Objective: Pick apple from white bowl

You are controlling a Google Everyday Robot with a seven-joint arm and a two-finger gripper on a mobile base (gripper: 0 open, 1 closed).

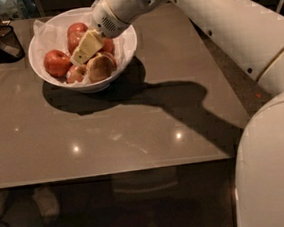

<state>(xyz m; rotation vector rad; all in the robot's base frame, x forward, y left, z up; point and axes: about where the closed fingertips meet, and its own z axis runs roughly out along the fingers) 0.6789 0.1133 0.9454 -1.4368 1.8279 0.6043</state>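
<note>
The white bowl (125, 47), lined with crumpled white paper, stands at the back left of the table. It holds several apples. The biggest deep red apple (56, 62) lies at the bowl's left side. A yellowish-tan apple (100, 68) lies at the front, and smaller red apples (76, 29) lie behind. My gripper (86, 48), pale yellow at its tip, reaches down into the bowl from the right. It sits among the middle apples, just right of the big red apple and above the tan one. My white arm (197, 9) stretches in from the right.
A dark mesh cup (4, 42) with utensils stands at the table's far left, beside the bowl. The brown table top (133, 131) ends at a front edge low in the view. The arm's bulky white base (272, 163) fills the lower right.
</note>
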